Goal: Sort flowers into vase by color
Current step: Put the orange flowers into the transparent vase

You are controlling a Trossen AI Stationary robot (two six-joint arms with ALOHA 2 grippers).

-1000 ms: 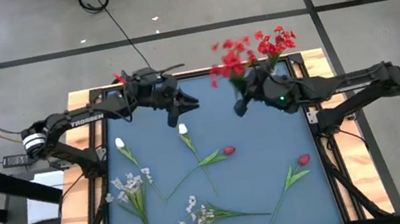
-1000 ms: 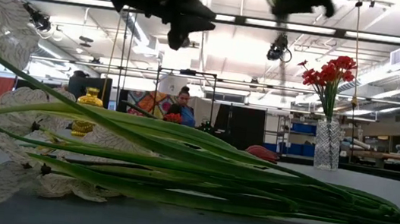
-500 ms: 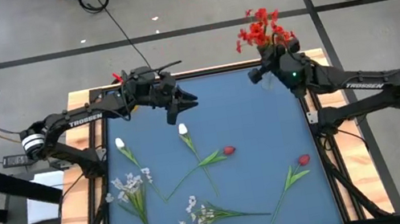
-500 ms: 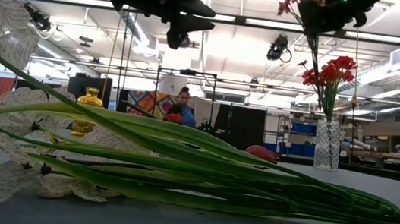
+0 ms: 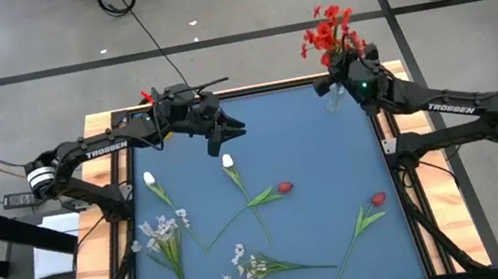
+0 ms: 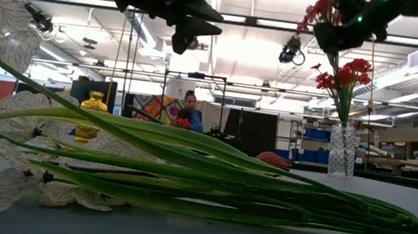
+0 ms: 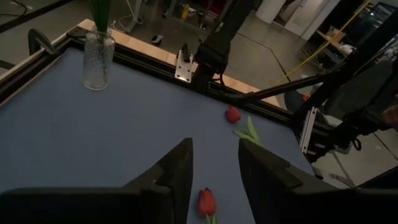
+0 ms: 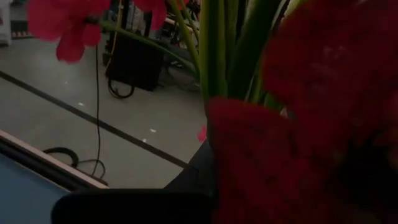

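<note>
Right end effector (image 5: 345, 60) clamps red blossom cluster (image 5: 327, 31) above the glass vase (image 5: 333, 97); left end effector (image 5: 220, 136) apart, arm reads TROSSEN

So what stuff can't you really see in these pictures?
- Right hand, high view: fingers hidden by the red flowers.
- Glass vase, low view: whether the lifted stem is inside yet; the depth is hard to judge.
- Right wrist view: red petals block much of the right side.
- Person, low view: too small for detail.
</note>
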